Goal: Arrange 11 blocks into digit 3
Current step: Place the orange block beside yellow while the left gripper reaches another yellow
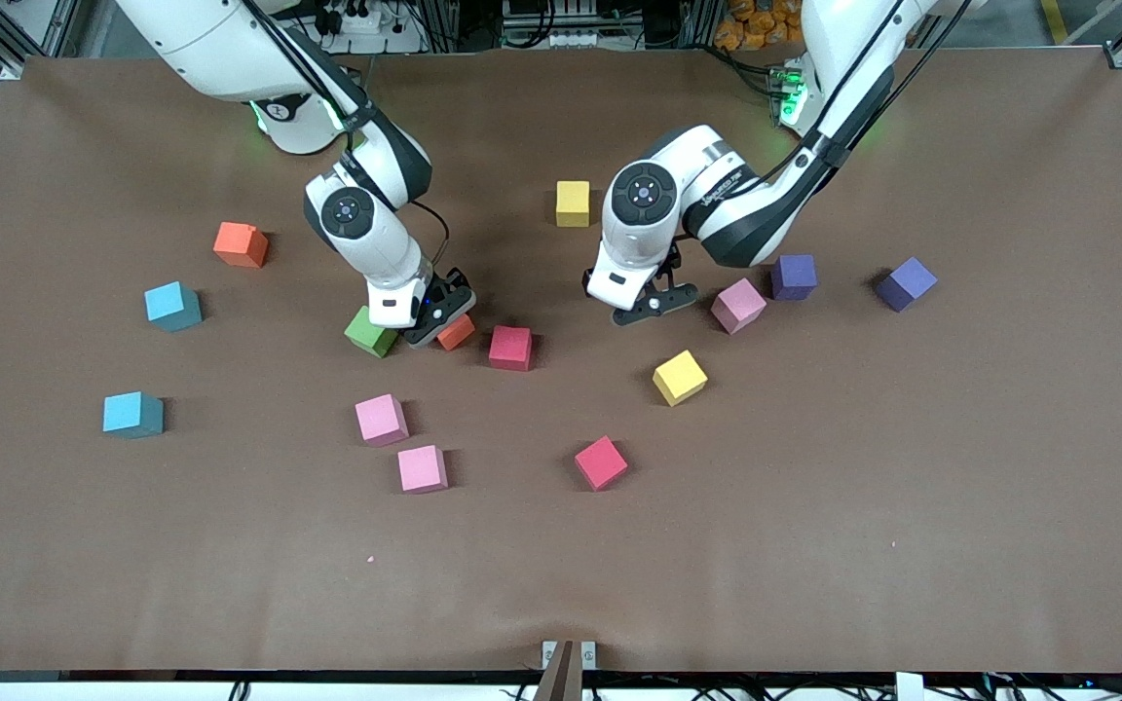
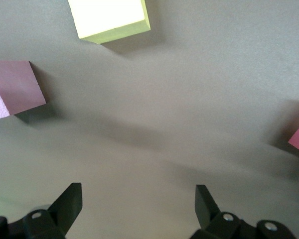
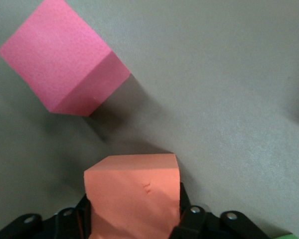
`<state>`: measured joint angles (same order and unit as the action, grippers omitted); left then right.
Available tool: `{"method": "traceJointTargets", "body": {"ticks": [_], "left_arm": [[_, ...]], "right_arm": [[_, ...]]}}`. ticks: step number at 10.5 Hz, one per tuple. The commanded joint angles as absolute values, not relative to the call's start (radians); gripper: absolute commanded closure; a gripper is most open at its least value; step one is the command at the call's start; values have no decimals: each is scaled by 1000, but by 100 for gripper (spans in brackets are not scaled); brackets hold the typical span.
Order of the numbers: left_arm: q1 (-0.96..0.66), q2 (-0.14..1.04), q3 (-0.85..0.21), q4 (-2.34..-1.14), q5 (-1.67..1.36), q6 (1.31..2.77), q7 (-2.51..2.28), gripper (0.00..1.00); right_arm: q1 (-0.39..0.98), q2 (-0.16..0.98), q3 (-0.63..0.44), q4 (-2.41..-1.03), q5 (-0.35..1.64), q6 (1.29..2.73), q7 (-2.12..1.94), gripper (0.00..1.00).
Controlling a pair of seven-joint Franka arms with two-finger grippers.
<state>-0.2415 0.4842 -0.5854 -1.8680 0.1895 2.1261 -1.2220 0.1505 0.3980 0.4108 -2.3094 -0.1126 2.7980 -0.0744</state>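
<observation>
The brown counter (image 1: 814, 506) carries loose, scattered blocks. The right end effector (image 1: 436, 316) is down at the counter, its fingers closing around an orange block (image 1: 457, 332) between a green block (image 1: 370, 332) and a red block (image 1: 510, 348). The left end effector (image 1: 656, 300) hangs wide open, holding nothing, beside a pink block (image 1: 738, 305).

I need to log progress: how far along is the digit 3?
Nothing looks built: blocks such as the pink block and yellow block lie scattered and apart. The right pincer is closing on an orange block; the left pincer hangs open over bare table. All the arranging remains.
</observation>
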Motion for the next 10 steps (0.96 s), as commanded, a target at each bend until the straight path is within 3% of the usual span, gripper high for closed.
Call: {"method": "traceJointTargets", "body": {"ticks": [1,6,10], "left_arm": [[-221,509,-571,-1829,219,2106,-1226,0],[-221,621,-460,-1651,280,2106,-1158,0],[-219,670,-400,-1605,324,2106,-1123,0]], "right_arm": [[164,339,400,-2301,-185,2723,-67,75],[288,224,416,-2306,-265,2565,-158,76],[296,268,604,-2309,-262,2579,-196,76]]}}
